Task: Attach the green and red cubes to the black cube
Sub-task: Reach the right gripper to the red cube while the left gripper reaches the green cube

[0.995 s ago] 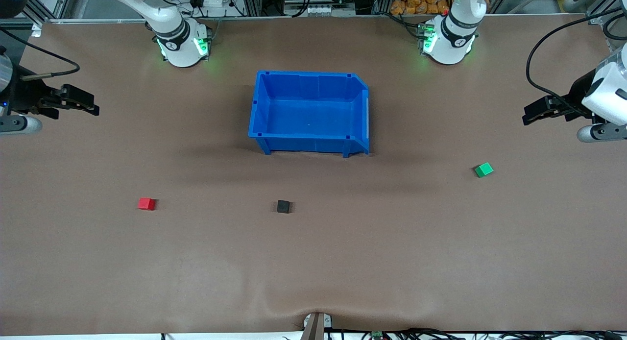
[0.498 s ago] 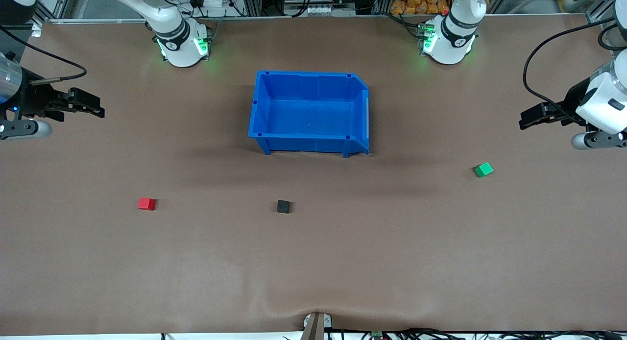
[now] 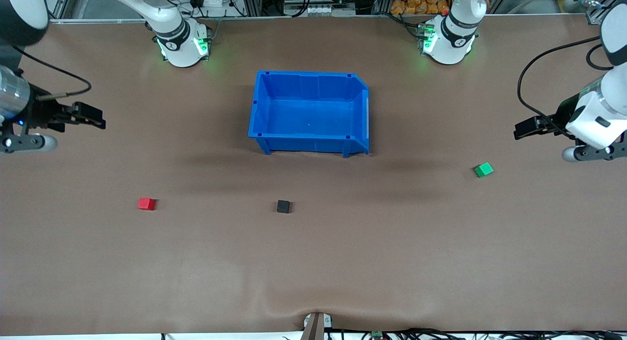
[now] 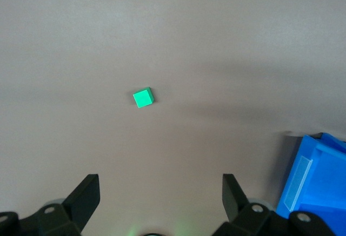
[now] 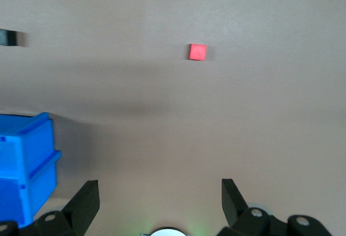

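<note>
The black cube [image 3: 283, 206] lies on the brown table, nearer the front camera than the blue bin [image 3: 308, 134]. The red cube [image 3: 146, 204] lies toward the right arm's end; it also shows in the right wrist view [image 5: 197, 52]. The green cube [image 3: 483, 170] lies toward the left arm's end; it also shows in the left wrist view [image 4: 143, 98]. My left gripper [image 3: 520, 130] is open and empty in the air, over the table at its own end. My right gripper [image 3: 96, 120] is open and empty, over the table at its own end. The wrist views show both sets of fingers [image 4: 86, 193] [image 5: 86, 198] wide apart.
The blue bin is empty and stands mid-table between the two arm bases [image 3: 182, 46] [image 3: 448, 41]. Its corner shows in the left wrist view [image 4: 316, 179] and the right wrist view [image 5: 24, 166]. The black cube shows at the edge of the right wrist view [image 5: 8, 37].
Both grippers have drifted a little toward the front camera and inward over the table, staying open. The three cubes and the bin have not moved.
</note>
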`<act>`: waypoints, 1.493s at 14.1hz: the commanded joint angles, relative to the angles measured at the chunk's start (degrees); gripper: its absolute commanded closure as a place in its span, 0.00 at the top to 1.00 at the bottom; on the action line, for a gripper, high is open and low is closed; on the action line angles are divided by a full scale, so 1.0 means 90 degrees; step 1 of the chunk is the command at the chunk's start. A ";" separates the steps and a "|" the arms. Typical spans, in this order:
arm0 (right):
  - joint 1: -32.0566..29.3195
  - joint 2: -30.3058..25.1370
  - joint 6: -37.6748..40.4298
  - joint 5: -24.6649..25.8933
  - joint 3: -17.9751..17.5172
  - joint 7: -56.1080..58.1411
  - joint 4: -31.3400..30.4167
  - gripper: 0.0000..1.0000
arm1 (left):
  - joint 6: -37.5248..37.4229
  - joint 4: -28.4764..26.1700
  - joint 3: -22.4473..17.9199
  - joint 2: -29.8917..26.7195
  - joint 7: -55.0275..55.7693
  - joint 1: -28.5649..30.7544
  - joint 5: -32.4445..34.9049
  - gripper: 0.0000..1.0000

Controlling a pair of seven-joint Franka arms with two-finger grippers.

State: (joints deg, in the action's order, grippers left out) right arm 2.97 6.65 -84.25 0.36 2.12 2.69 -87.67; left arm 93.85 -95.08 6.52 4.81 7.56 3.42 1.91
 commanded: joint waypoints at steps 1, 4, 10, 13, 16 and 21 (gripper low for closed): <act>-0.0056 0.0305 -0.0197 0.0292 0.0028 -0.0035 0.0102 1.00 | 0.0129 -0.0041 0.0018 0.0158 0.0039 0.0040 0.0071 1.00; -0.0319 0.0715 -0.0423 0.0399 0.0048 0.0024 0.0102 1.00 | 0.0158 -0.0050 0.0018 0.0276 0.0039 0.0089 0.0071 1.00; -0.0488 0.1320 -0.1116 0.0321 0.0019 0.0307 0.0112 1.00 | 0.0216 -0.0138 0.0028 0.0588 -0.0028 0.0352 0.0062 1.00; -0.0544 0.1789 -0.1994 -0.0330 0.0028 0.0307 0.0102 1.00 | 0.0245 -0.0372 0.0008 0.0588 -0.0048 0.0431 0.0062 1.00; -0.0613 0.2297 -0.2074 -0.0431 0.0028 0.0336 0.0122 1.00 | 0.0489 -0.0548 0.0028 0.0608 -0.0078 0.0597 0.0071 1.00; -0.0594 0.2386 -0.2903 -0.0450 0.0038 0.0336 -0.0317 1.00 | 0.1601 -0.1474 0.0018 0.0579 -0.0078 0.0597 0.0071 1.00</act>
State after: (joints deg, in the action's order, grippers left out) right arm -2.00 28.89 -108.85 -3.07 2.75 5.09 -88.61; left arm 103.81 -103.80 6.38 11.26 7.22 8.52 1.91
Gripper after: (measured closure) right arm 0.000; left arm 0.000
